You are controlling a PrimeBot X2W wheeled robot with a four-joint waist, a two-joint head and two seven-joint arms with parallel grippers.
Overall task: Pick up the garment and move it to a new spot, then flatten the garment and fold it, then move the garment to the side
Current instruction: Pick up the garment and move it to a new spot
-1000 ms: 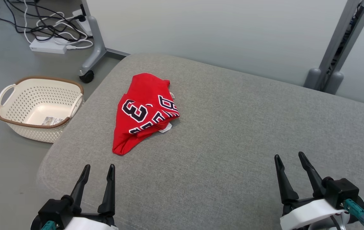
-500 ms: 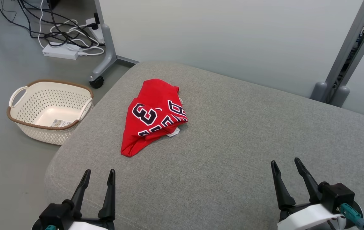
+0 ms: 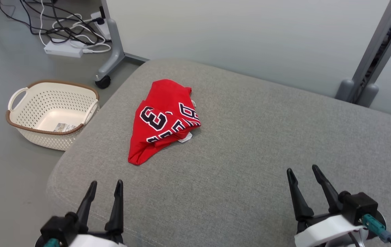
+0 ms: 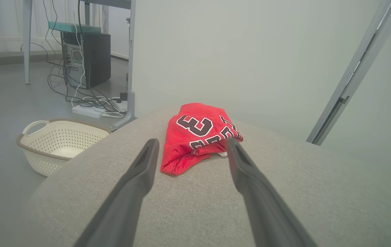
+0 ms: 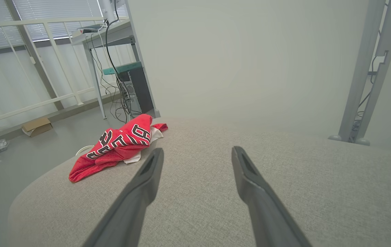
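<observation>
A red jersey [image 3: 162, 120] with black-and-white lettering lies crumpled on the grey cushioned surface [image 3: 250, 164], toward its left side. My left gripper [image 3: 106, 185] is open near the front left edge, a short way in front of the jersey [image 4: 198, 135], which shows beyond and between its fingers in the left wrist view. Open as well, my right gripper [image 3: 302, 173] sits at the front right, far from the garment. From the right wrist the jersey [image 5: 116, 145] lies off to the left of the fingers. Neither gripper holds anything.
A cream perforated basket [image 3: 49, 115] with a brown rim stands on the floor left of the cushion. Cables and a power strip [image 3: 63, 51] lie beside a wheeled stand leg [image 3: 108, 65]. A grey post [image 3: 370, 58] rises at the back right against the wall.
The camera has shifted, so the whole picture slid right and down, then back up a little. The jersey lies as before and both grippers stay open in place.
</observation>
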